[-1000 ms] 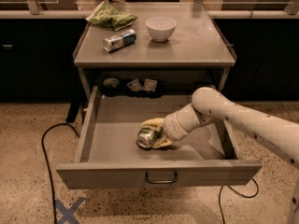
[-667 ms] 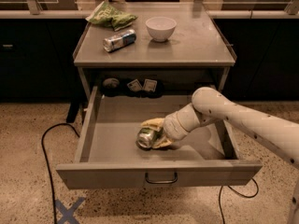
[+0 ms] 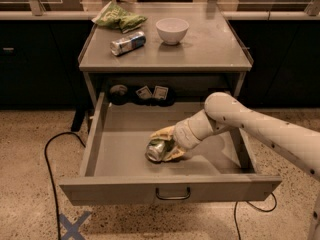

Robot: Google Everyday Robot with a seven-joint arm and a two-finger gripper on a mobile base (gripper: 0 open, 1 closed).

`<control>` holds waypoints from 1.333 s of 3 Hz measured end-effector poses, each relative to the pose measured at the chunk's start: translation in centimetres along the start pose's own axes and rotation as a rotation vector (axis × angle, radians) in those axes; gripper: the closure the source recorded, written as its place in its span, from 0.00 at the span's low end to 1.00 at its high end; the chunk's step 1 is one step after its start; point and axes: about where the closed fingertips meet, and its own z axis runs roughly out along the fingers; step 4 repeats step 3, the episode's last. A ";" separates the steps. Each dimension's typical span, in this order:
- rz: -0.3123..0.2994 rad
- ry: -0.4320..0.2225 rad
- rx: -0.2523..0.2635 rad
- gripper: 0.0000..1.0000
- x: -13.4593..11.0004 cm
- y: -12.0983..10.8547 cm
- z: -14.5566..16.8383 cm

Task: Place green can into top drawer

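Note:
The top drawer [image 3: 125, 189] is pulled fully open, its front panel with a dark loop handle [image 3: 172, 194] facing me. The green can [image 3: 157, 150] lies on its side on the drawer floor, its silver end towards me. My gripper [image 3: 167, 144] reaches into the drawer from the right, and its yellowish fingers [image 3: 162, 133] are opening around the can, one above it and one below.
On the table top [image 3: 210, 49] above stand a white bowl [image 3: 172, 30], a blue-and-white silver can [image 3: 127, 43] lying down, and a green snack bag [image 3: 118, 17]. Small dark objects [image 3: 142, 94] sit at the drawer's back. A black cable [image 3: 50, 174] runs over the floor at left.

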 end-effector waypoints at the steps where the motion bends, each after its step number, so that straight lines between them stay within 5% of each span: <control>1: 0.000 0.000 0.000 0.00 0.0 0.0 0.0; 4: 0.000 0.000 0.000 0.00 -0.4 -0.5 -0.6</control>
